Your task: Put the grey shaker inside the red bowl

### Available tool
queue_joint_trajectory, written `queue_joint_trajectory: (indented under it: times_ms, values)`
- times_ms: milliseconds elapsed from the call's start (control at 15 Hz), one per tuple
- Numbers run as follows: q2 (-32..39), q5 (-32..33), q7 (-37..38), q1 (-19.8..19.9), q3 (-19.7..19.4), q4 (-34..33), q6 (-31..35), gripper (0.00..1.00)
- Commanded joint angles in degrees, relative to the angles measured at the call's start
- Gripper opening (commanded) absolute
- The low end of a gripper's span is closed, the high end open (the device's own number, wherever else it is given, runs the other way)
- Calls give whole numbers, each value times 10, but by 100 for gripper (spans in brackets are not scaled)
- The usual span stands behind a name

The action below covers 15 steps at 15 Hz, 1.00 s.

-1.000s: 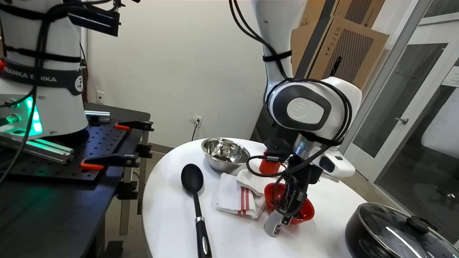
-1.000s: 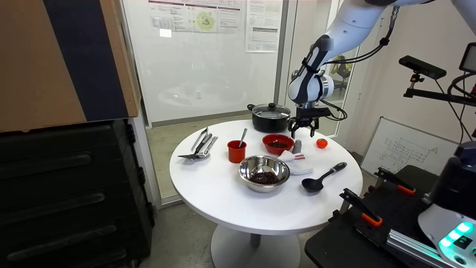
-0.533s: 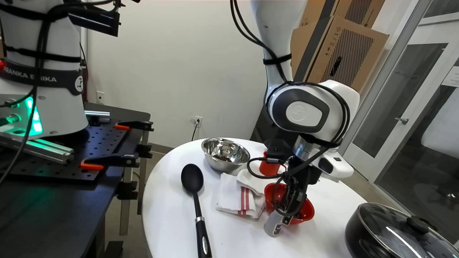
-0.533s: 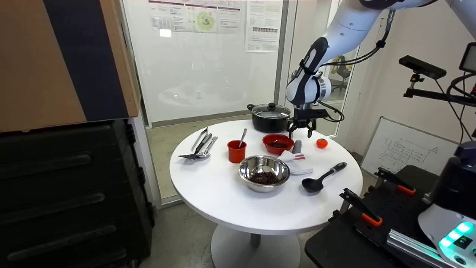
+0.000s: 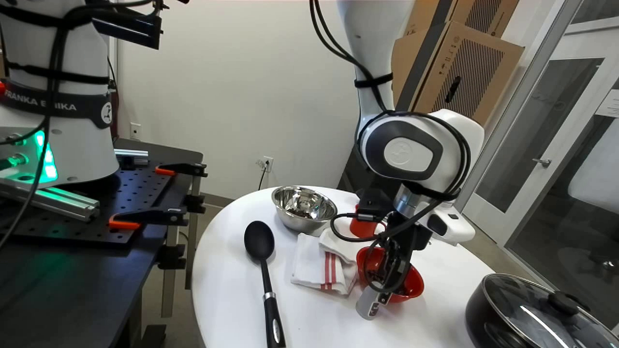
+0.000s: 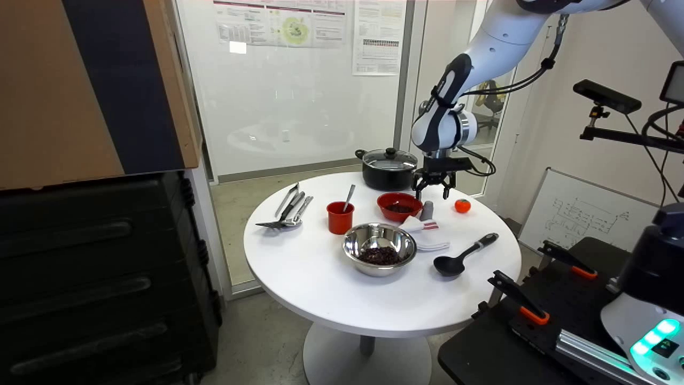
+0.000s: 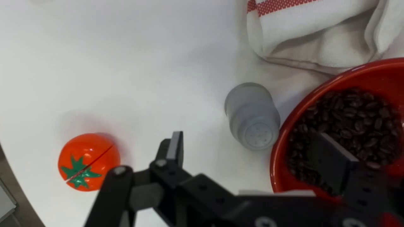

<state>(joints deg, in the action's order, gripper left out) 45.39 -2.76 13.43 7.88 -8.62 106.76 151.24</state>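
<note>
The grey shaker (image 7: 252, 110) stands upright on the white table, close beside the red bowl; it also shows in both exterior views (image 5: 366, 303) (image 6: 426, 210). The red bowl (image 7: 378, 78) holds dark coffee beans and shows in both exterior views (image 5: 415, 282) (image 6: 396, 215). My gripper (image 7: 254, 151) is wide open and empty, above the shaker and the bowl's near edge; it also shows in an exterior view (image 6: 432, 195). In the wrist view one finger is over the table, the other over the beans. In an exterior view the gripper hides the shaker's top.
A folded white towel (image 7: 315, 34) lies by the bowl and shaker. A tomato (image 7: 90, 160) lies on the shaker's far side from the bowl. A red mug (image 6: 340, 220), steel bowl (image 6: 379, 270), lidded black pot (image 6: 387, 176), black spoon (image 6: 450, 266) and utensils (image 6: 288, 210) stand around.
My open gripper has moved slightly sideways, toward the red bowl, and the hand sits a little lower. The shaker and bowl have not moved.
</note>
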Motion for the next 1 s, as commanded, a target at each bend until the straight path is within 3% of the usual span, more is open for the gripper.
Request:
queue_joint_trajectory:
  times_ms: [0, 67, 267, 333, 733, 933]
  values:
    - [-7, -15, -9, -1, 7, 13, 0, 100]
    - [-7, -15, -8, -2, 8, 15, 0, 100]
    - [-7, -16, -6, -1, 9, 16, -1, 87]
    - [-7, -17, -6, -1, 9, 16, -1, 70]
    - [-8, -24, -6, 4, 8, 17, 1, 24]
    - [-11, -26, -7, 6, 9, 18, 3, 8]
